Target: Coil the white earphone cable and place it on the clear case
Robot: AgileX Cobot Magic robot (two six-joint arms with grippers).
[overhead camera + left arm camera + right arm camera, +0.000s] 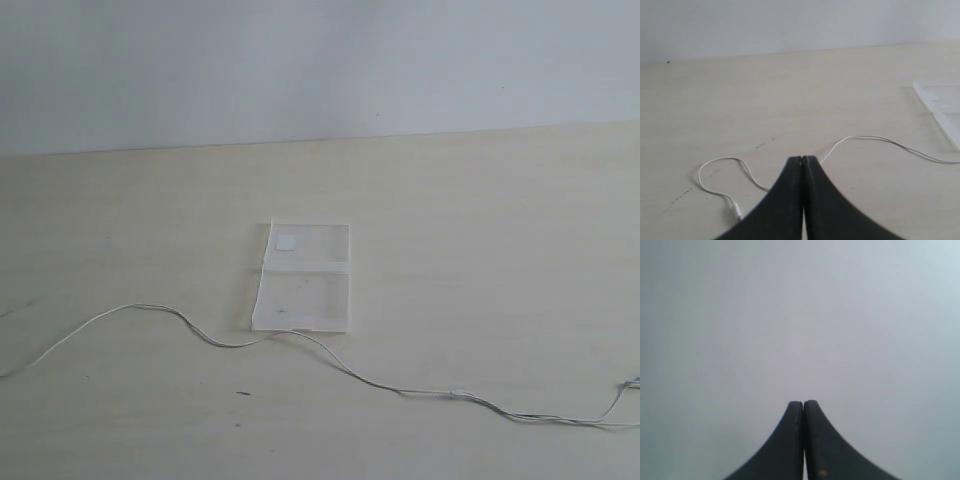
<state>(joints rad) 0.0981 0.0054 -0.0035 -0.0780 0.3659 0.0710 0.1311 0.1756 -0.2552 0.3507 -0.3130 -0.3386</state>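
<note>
Left end effector (803,160): fingers pressed together, hanging over the worktop (480,220), with the white earphone cable (340,365) running behind its tips in the wrist view. Right end effector (803,404): fingers also together, only a plain grey surface in front of it. Cable lies uncoiled, strung across the worktop, passing just beside the near edge of the clear case (301,278). Case lies flat, both halves spread open.

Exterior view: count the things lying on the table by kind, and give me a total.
white earphone cable: 1
clear case: 1
Total: 2
</note>
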